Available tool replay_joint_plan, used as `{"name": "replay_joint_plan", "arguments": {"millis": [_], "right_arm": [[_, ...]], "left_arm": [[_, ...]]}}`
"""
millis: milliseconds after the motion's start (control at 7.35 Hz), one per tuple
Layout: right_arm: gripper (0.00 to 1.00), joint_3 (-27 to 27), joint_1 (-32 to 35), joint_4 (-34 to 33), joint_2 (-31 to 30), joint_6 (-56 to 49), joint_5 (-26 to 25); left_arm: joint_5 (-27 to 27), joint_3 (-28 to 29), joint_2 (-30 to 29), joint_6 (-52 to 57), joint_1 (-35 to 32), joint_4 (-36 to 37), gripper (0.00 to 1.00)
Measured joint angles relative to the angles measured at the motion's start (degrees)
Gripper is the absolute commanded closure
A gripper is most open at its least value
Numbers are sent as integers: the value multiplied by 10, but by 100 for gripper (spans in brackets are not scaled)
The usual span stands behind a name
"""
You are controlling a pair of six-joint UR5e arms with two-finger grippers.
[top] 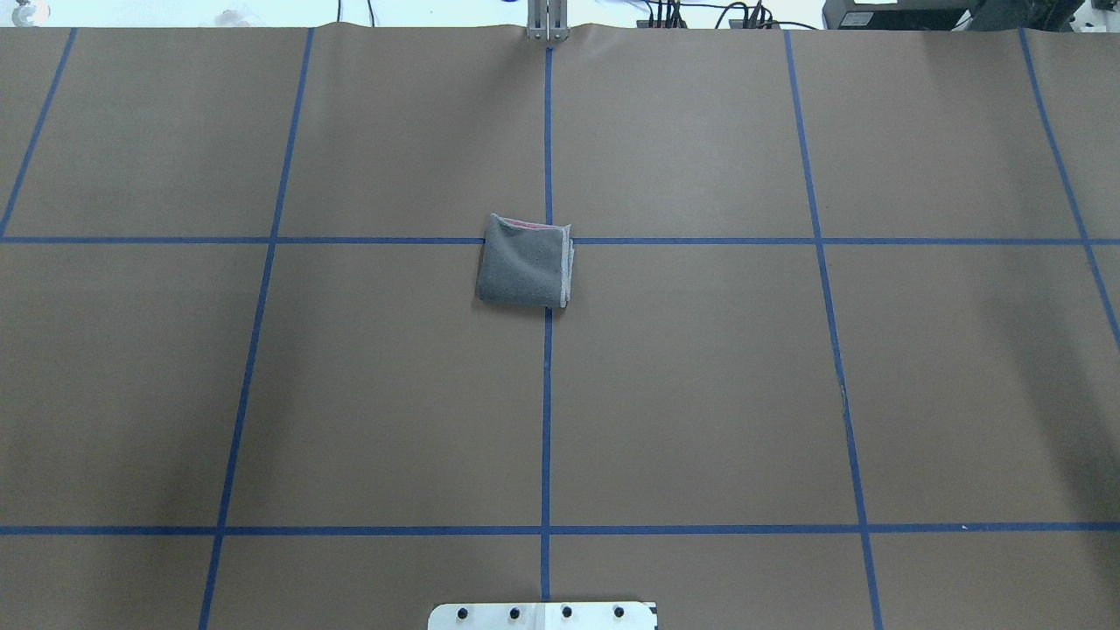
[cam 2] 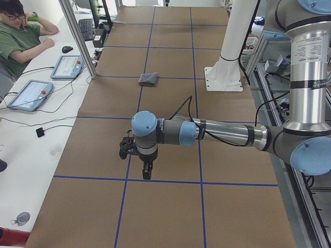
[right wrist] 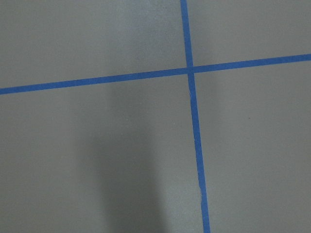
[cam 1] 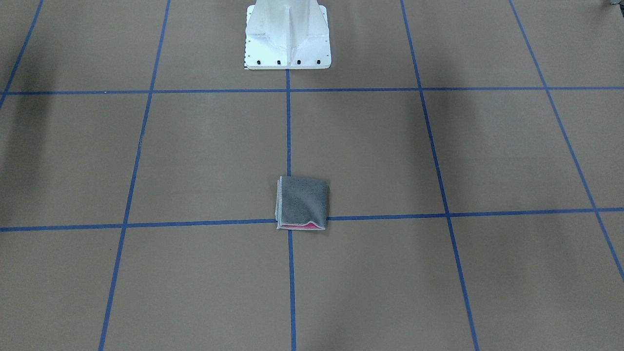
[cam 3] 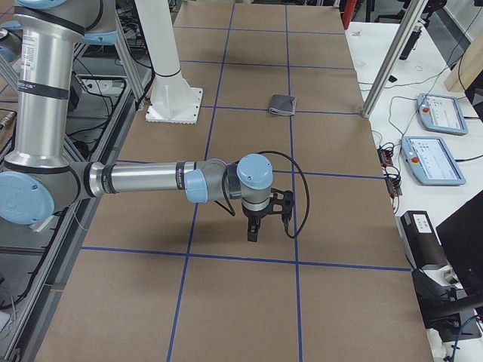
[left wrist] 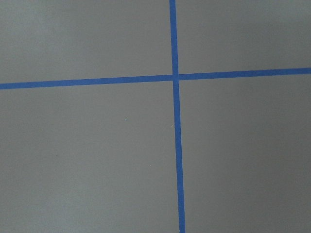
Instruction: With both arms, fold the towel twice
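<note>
The towel lies folded into a small square at the middle of the table, grey face up, with a strip of pink-red at one edge. It also shows in the overhead view and both side views. No gripper touches it. The left gripper hangs pointing down over the table, far from the towel towards the table's left end. The right gripper hangs the same way towards the right end. I cannot tell whether either is open or shut. Both wrist views show only brown paper and blue tape.
The white pedestal base stands at the robot's edge of the table. Blue tape lines grid the brown paper. A seated person and control tablets are on a side bench. Metal posts stand at the far edge.
</note>
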Motion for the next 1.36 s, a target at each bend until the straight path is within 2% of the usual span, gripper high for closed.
{"name": "replay_joint_plan", "arguments": {"millis": [1361], "right_arm": [[1,-1,0,1,0,1,-6]], "left_arm": [[0,-1,-8,0,0,0,0]]}}
